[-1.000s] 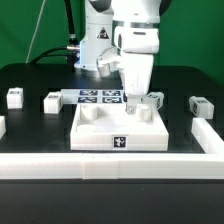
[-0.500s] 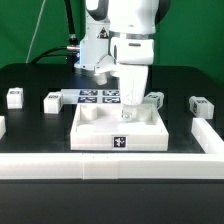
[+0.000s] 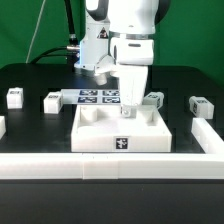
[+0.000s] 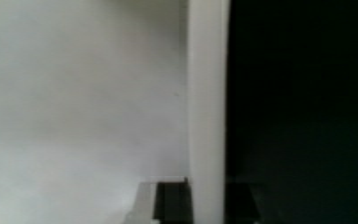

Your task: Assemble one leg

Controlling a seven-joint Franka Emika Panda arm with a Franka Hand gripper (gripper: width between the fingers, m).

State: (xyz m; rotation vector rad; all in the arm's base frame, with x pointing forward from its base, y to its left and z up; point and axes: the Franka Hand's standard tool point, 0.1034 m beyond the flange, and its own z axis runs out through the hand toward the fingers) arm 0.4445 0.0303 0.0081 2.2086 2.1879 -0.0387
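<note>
My gripper (image 3: 127, 112) is down at the far edge of the large white square panel (image 3: 105, 138). In the wrist view a dark finger (image 4: 172, 203) lies against the panel's raised rim (image 4: 206, 90), and the gripper (image 4: 206, 192) straddles that rim, shut on it. The other finger is hard to tell from the dark table. Several legs lie loose on the table: two on the exterior view's left (image 3: 15, 96) (image 3: 51, 101), one just behind the gripper (image 3: 154, 100), and one on the right (image 3: 200, 105).
The marker board (image 3: 98, 97) lies behind the panel. A white border rail runs along the front (image 3: 100, 166) and up the exterior view's right (image 3: 209, 134). A green backdrop stands behind the arm.
The gripper has come down and shifted slightly toward the exterior view's left onto the panel's far edge. It has held still for the last half second.
</note>
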